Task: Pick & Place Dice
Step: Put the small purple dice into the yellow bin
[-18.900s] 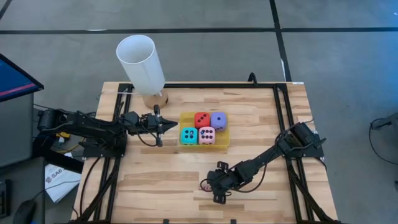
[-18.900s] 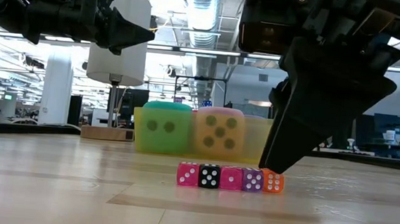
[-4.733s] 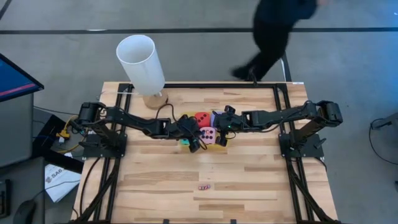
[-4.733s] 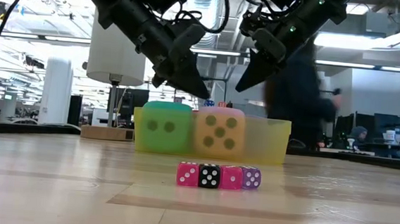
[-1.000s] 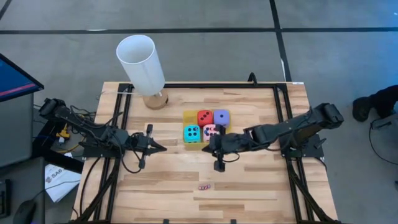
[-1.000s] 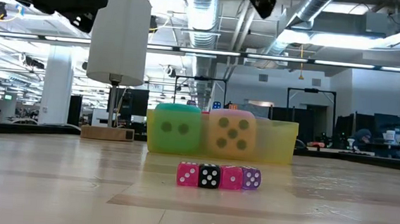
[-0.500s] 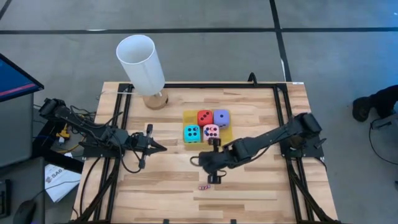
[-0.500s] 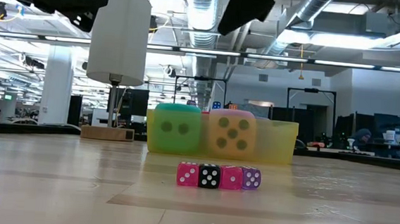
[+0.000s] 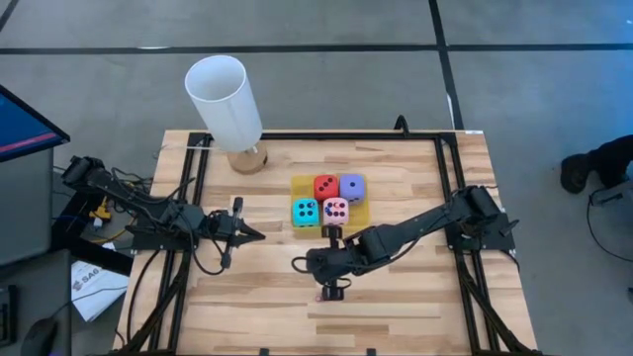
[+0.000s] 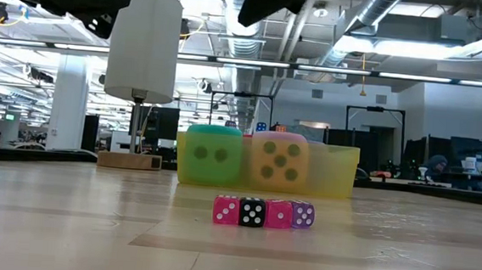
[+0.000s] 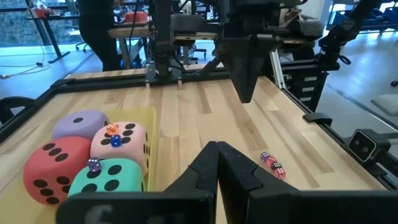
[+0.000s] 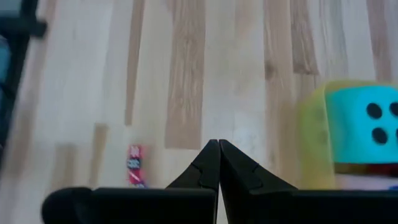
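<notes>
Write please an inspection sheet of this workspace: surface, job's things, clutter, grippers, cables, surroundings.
Surface: wooden table inside a black frame.
Job's things: red die, purple die, cyan die and pink die sit in a yellow tray; row of tiny dice on the table; more tiny dice on the big ones.
Clutter: white tube on a wooden base.
Grippers: left gripper shut, empty, beside the tray; right gripper shut, empty, above the tiny row.
Cables: black loops on both arms.
Surroundings: grey floor, a monitor, a person's foot.
</notes>
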Controlling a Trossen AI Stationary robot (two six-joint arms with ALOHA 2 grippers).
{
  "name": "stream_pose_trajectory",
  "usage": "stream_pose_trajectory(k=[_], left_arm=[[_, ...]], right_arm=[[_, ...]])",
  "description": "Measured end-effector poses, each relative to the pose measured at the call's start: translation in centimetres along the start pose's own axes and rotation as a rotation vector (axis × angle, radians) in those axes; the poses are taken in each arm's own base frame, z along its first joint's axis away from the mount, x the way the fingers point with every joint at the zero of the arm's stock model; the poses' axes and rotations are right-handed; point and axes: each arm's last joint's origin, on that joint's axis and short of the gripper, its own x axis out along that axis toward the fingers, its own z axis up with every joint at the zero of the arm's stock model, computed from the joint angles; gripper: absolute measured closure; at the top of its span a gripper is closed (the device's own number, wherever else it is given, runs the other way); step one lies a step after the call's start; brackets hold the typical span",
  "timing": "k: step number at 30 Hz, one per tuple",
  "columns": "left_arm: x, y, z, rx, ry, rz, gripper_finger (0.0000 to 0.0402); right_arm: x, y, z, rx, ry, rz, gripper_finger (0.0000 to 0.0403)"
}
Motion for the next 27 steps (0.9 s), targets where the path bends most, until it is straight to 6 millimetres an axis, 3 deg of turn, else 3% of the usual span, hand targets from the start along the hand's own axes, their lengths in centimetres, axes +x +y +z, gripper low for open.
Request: stream_pose_trajectory(k=[5, 14, 22, 27], left_arm=[[0.0, 0.0, 0.0, 0.000, 0.000, 0.000, 0.0402], [0.0, 0.0, 0.0, -0.001, 0.000, 0.000, 0.0402], [0.0, 0.0, 0.0, -0.001, 0.000, 0.000, 0.0402], [0.0, 0.0, 0.0, 0.000, 0.002, 0.000, 0.0402]], right_arm=[[0.0, 0.0, 0.1, 0.139, -0.007, 0.014, 0.0403], [1.3, 1.6, -0.4, 0.065, 0.025, 0.056, 0.0399], [4.0, 2.5, -1.9, 0.032, 0.143, 0.024, 0.0310], [3.8, 2.8, -2.8, 0.004, 0.221, 0.006, 0.0257]])
